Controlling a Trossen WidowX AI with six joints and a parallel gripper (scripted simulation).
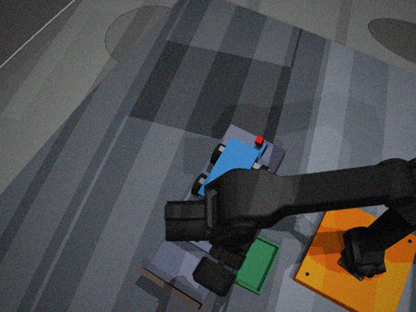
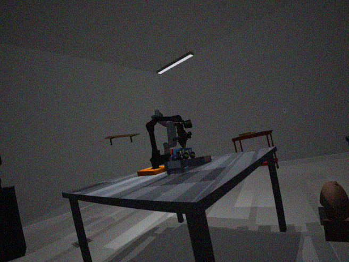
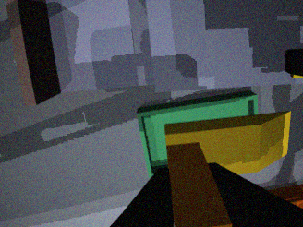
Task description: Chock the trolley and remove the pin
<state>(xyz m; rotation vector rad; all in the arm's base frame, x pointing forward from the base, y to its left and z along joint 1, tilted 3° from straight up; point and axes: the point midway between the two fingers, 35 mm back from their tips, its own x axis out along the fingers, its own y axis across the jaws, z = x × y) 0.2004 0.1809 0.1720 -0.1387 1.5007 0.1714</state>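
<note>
My gripper (image 2: 183,146) (image 3: 187,175) is shut on the orange handle of the yellow chock (image 3: 231,144). In the wrist view the chock hangs above the green tray (image 3: 154,152) (image 1: 259,265), overlapping its right part; its rubber base is hard to make out. In the top view the arm hides the fingers and chock. The blue trolley (image 1: 231,159) (image 2: 177,153) stands on the grey ramp (image 1: 168,258) (image 2: 198,161) (image 3: 106,28), partly covered by the arm. The red pin head (image 1: 259,140) (image 2: 171,152) is at its uphill end. One black wheel (image 3: 294,62) shows at the wrist view's right edge.
A brown end board (image 1: 171,288) (image 3: 23,60) closes the ramp's low end. The orange base plate (image 1: 322,276) (image 2: 149,171) (image 3: 296,203) carries the arm, to the right of the tray in the top view. The arm passes over the trolley's lower end.
</note>
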